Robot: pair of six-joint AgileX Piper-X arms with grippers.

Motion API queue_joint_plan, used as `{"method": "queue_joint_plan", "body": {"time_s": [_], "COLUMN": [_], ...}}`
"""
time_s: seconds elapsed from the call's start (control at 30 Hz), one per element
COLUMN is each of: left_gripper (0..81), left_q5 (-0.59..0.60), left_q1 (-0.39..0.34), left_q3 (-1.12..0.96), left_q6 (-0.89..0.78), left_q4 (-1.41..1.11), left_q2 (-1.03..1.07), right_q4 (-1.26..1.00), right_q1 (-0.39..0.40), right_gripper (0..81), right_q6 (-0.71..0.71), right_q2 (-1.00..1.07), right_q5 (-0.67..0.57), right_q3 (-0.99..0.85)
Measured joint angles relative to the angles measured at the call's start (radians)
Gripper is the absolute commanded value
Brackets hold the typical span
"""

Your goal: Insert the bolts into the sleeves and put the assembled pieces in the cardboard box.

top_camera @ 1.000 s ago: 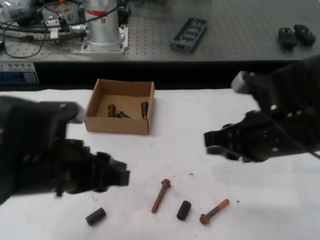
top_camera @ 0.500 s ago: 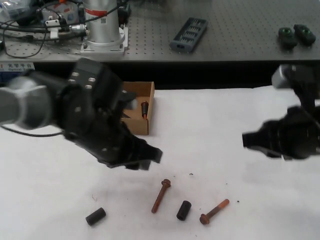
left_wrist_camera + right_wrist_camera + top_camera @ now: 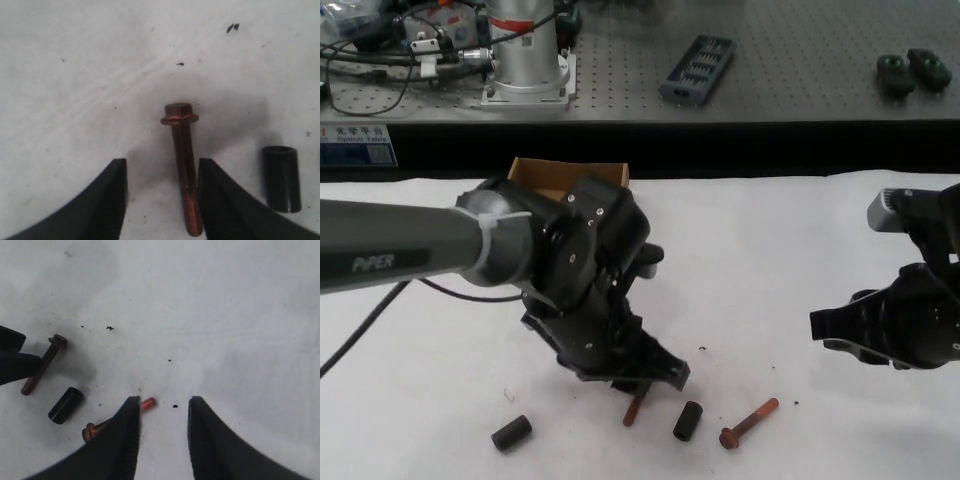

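Swung down from the cardboard box (image 3: 570,167), the left gripper (image 3: 162,167) is set, fingers apart, astride a coppery flanged bolt (image 3: 182,150) lying on the desk (image 3: 75,75). The right gripper (image 3: 164,405) is likewise held with fingers parted; the box contents are hidden.

White lettering marks the left arm (image 3: 390,263); a blue label (image 3: 357,143) fronts the rear bench (image 3: 800,60).
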Motion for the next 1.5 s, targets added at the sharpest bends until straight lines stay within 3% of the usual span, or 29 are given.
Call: {"method": "queue_joint_plan", "body": {"time_s": [0.57, 0.8, 1.0, 1.23, 1.37, 1.5], "left_gripper": [33.6, 33.0, 20.7, 18.1, 0.1, 0.3], "left_q5": [-0.01, -0.022, -0.046, -0.1, -0.116, -0.107], "left_q1": [-0.003, -0.064, -0.075, -0.081, -0.081, -0.081], "left_q3": [-0.052, -0.051, -0.053, -0.07, -0.078, -0.078], "left_q6": [0.0, 0.0, 0.0, 0.016, 0.017, 0.019], "left_q4": [0.0, 0.008, 0.008, 0.028, 0.034, 0.032], "left_q2": [0.02, 0.032, 0.073, 0.084, 0.088, 0.081], "right_q4": [-0.04, -0.04, -0.04, -0.04, -0.04, -0.04], "right_q1": [0.0, 0.0, 0.0, 0.0, 0.0, 0.0], "right_gripper": [25.1, 25.1, 25.1, 25.1, 25.1, 25.1], "right_q6": [0.013, 0.013, 0.013, 0.013, 0.013, 0.013], "right_q2": [0.0, 0.0, 0.0, 0.0, 0.0, 0.0], "right_q5": [0.0, 0.0, 0.0, -0.029, -0.033, -0.036], "right_q3": [0.0, 0.0, 0.0, 0.0, 0.0, 0.0]}}
